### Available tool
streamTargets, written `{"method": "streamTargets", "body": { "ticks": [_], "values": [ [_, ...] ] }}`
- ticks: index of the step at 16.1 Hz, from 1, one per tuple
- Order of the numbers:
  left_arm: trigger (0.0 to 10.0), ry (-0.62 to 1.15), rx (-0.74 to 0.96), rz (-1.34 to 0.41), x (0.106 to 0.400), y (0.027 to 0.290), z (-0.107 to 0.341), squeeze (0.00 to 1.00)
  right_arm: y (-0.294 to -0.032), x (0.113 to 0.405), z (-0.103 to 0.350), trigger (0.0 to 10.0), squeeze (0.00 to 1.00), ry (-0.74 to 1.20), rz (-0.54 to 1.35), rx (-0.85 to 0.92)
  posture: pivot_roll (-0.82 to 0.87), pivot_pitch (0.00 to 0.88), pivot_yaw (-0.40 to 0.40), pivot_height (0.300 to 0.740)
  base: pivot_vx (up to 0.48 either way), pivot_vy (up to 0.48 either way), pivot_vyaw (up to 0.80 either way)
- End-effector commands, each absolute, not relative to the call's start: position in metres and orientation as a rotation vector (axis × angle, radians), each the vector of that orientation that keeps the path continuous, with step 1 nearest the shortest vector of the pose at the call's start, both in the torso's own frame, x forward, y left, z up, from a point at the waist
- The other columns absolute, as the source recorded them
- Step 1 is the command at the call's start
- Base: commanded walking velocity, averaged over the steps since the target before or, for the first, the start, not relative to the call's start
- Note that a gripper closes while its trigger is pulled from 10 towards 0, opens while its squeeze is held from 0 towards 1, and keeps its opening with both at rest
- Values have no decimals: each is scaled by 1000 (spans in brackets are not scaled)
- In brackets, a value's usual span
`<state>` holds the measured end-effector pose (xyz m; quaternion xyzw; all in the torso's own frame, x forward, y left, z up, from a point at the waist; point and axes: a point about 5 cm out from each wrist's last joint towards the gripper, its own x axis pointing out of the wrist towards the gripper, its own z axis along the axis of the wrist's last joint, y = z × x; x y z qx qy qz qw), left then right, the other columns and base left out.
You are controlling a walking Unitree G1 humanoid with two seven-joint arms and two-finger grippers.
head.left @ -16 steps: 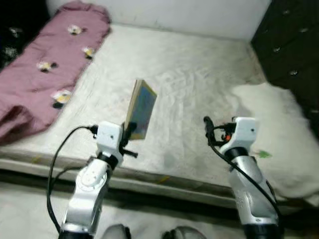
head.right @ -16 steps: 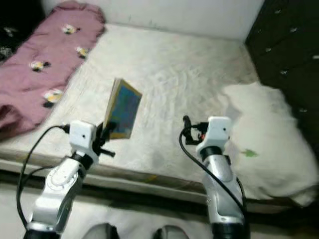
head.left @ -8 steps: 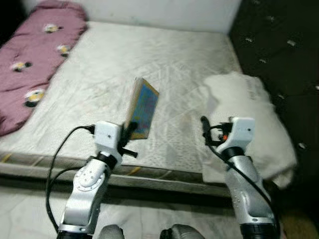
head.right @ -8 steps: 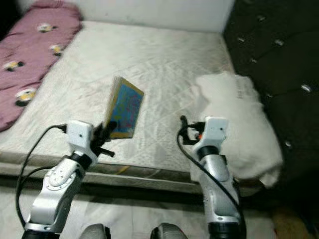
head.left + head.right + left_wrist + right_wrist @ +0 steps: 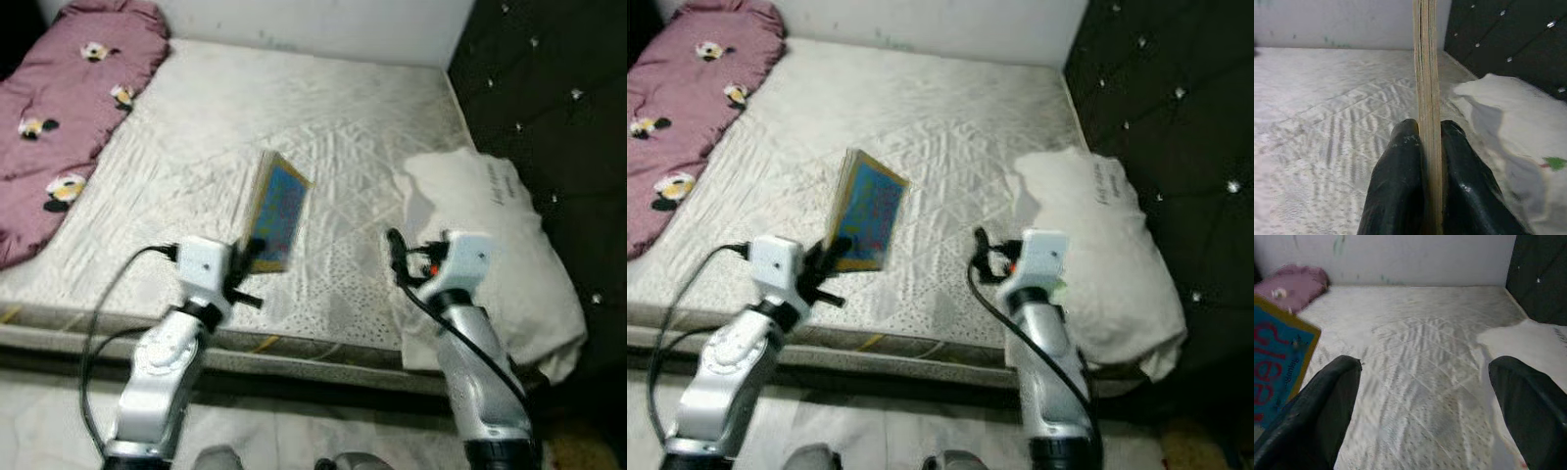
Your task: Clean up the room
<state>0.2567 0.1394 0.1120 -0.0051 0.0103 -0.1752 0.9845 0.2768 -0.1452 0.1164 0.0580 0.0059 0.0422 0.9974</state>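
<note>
Left hand (image 5: 250, 262) is clamped on the lower edge of a book (image 5: 276, 211), its two black fingers (image 5: 1398, 191) pressed against either cover, as the left wrist view shows edge-on. Held this way, the book stands upright above that hand, over the near part of the bed (image 5: 323, 117), its blue cover with a yellow border turned toward the robot's right. Level with it on the right, the right hand (image 5: 394, 253) hovers above the bed with nothing in it, its fingers (image 5: 1327, 401) spread wide apart; in the right wrist view a corner of the book with red lettering sits just beside one of them.

Under both hands runs the near edge of the white quilted mattress. Just to the right of the right hand lies a white pillow (image 5: 490, 235), hanging a little over the mattress edge and resting against a dark tufted headboard (image 5: 549, 108). Farther back on the left side, a pink blanket (image 5: 69, 108) with small flower patterns stretches along the bed toward the pale wall (image 5: 313, 24) behind it.
</note>
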Motion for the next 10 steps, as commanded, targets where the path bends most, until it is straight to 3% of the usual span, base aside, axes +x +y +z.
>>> {"method": "streamTargets", "body": {
  "ticks": [1, 4, 10],
  "values": [
    [10000, -48, -25, -401, 259, 127, 127, 0, -155, 275, 114, 10000, 0, 28, 51, 106, -29, 70, -53, 740, 345, 0, -800],
    [10000, -45, -34, -402, 258, 126, 126, 0, -155, 276, 114, 10000, 0, 26, 53, 105, -28, 68, -53, 740, 349, 0, -690],
    [10000, -6, -12, -376, 258, 125, 120, 0, -155, 277, 114, 10000, 0, 26, 57, 101, -20, 66, -56, 740, 0, 0, 0]
  ]
}}
